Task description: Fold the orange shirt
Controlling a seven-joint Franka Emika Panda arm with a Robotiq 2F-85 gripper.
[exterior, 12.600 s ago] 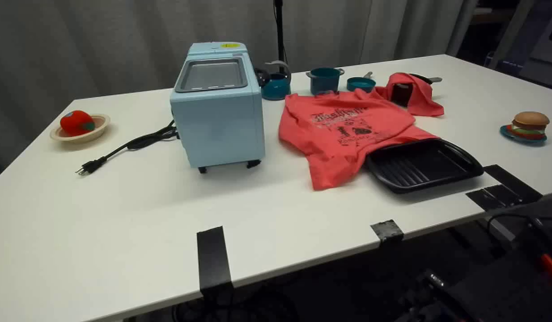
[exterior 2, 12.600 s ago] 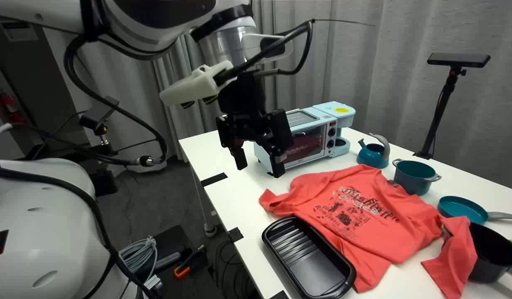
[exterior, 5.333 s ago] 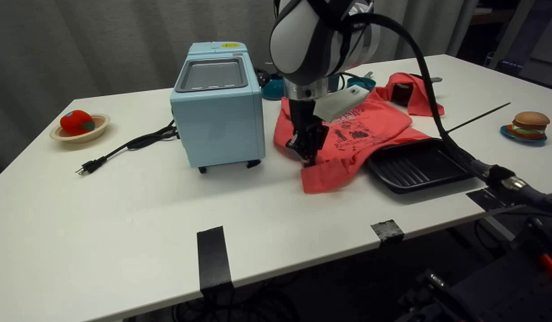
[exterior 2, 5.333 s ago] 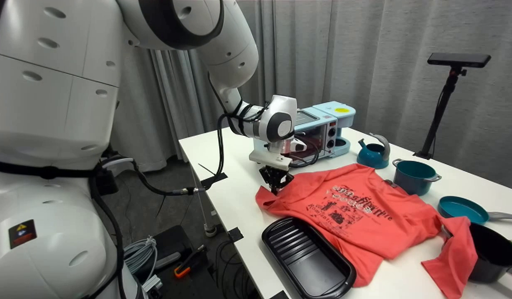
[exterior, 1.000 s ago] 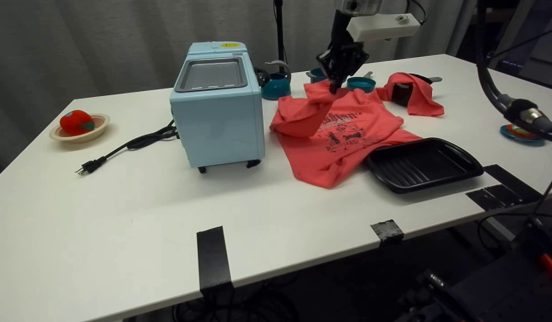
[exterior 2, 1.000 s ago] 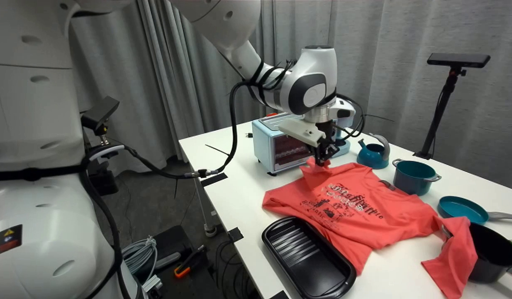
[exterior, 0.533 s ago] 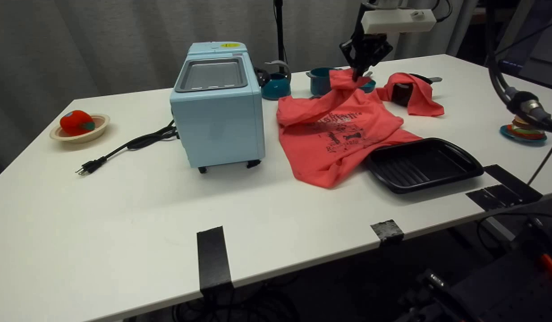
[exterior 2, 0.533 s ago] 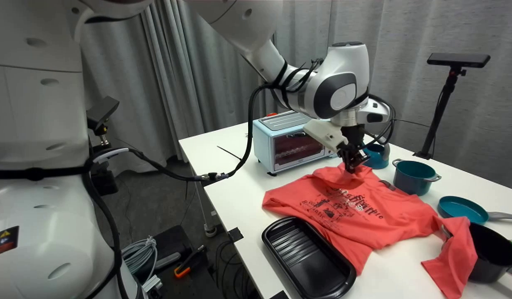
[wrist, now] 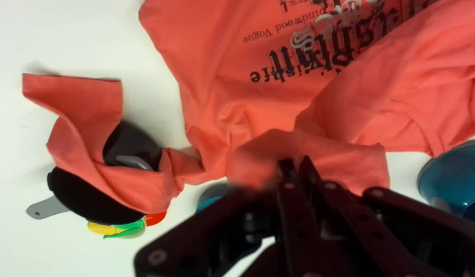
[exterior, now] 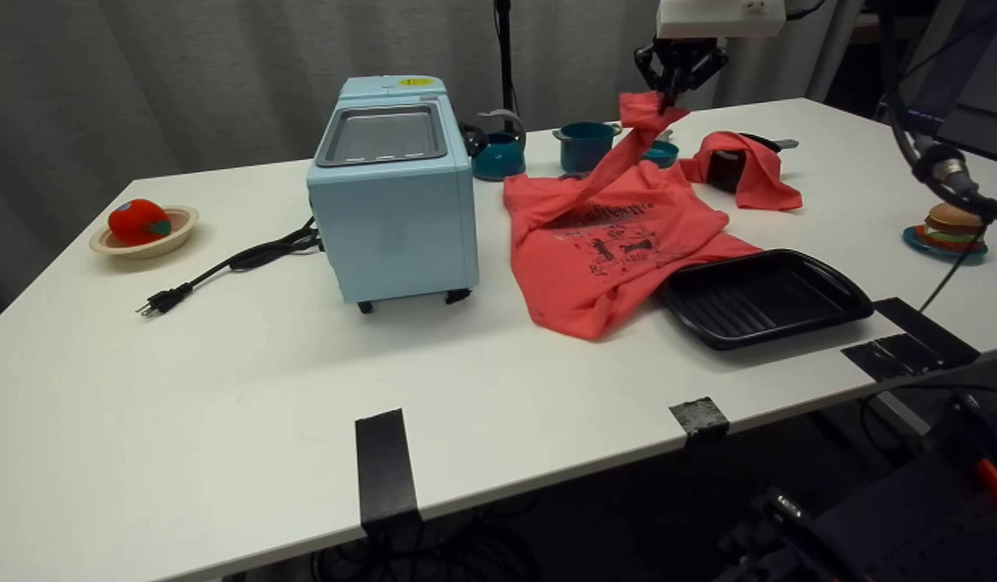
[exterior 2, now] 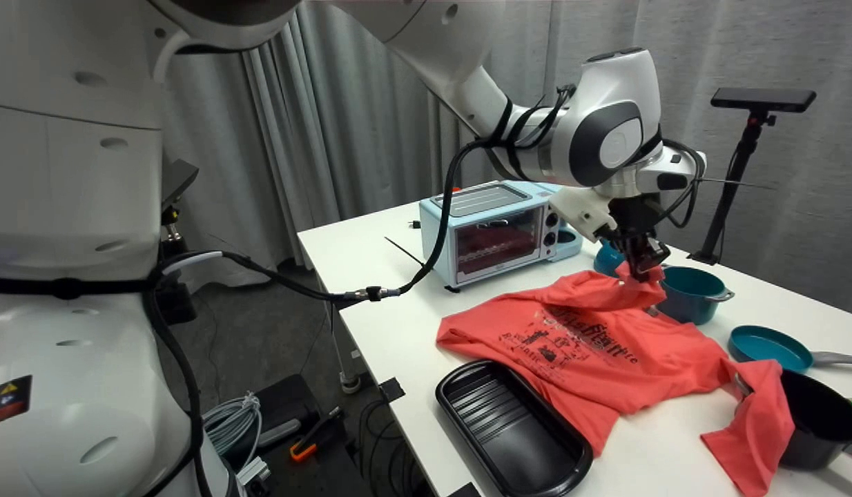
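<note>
The orange shirt lies rumpled on the white table, its dark print partly covered. My gripper is shut on a sleeve end, holding it raised above the shirt's collar side, near the teal pot. From there a band of cloth slants down to the side by the light-blue oven. In the wrist view the fingertips pinch the cloth, blurred close to the camera. The opposite sleeve drapes over a black pot.
A black tray touches the shirt's lower edge. The light-blue oven stands beside it. A teal kettle, teal pot and teal pan line the far side. A toy burger sits farther off.
Some seconds ago the sleeve lay flat beside the oven and the gripper was at it. Over the last second the gripper has carried it away from the oven toward the pots, and higher.
</note>
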